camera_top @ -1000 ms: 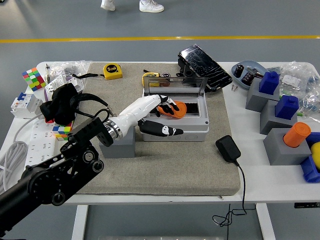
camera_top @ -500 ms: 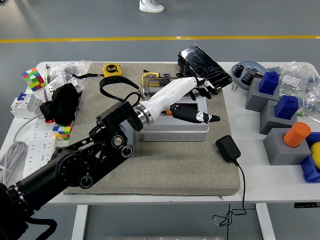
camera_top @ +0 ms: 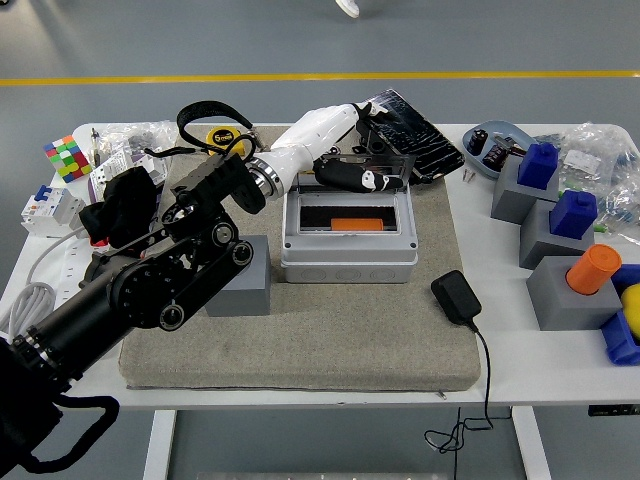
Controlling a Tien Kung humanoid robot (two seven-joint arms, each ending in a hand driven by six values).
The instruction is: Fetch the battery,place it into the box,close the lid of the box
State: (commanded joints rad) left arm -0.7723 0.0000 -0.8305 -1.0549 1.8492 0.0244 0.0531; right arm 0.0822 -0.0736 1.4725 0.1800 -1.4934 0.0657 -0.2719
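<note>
The grey box (camera_top: 348, 252) stands on the grey mat with its clear lid (camera_top: 385, 166) raised at the back. The orange battery (camera_top: 357, 224) lies inside the box. My left hand (camera_top: 352, 145), white with black fingertips, reaches in from the left to the lid's upper edge. Its thumb (camera_top: 350, 179) lies across the lid's front and its fingers (camera_top: 372, 109) are behind the top edge. The fingers are spread, and I cannot tell if they press on the lid. The right arm is out of view.
A black flat device (camera_top: 412, 126) lies behind the box. A yellow tape measure (camera_top: 226, 141) is at the back left, a grey block (camera_top: 241, 291) left of the box, a black charger (camera_top: 456, 297) to its right. Blue blocks (camera_top: 540, 164) and an orange cylinder (camera_top: 592, 268) stand at the right.
My left hand let go of the battery inside the box, then rose and moved back and left to the lid's top edge. The battery now lies flat in the box.
</note>
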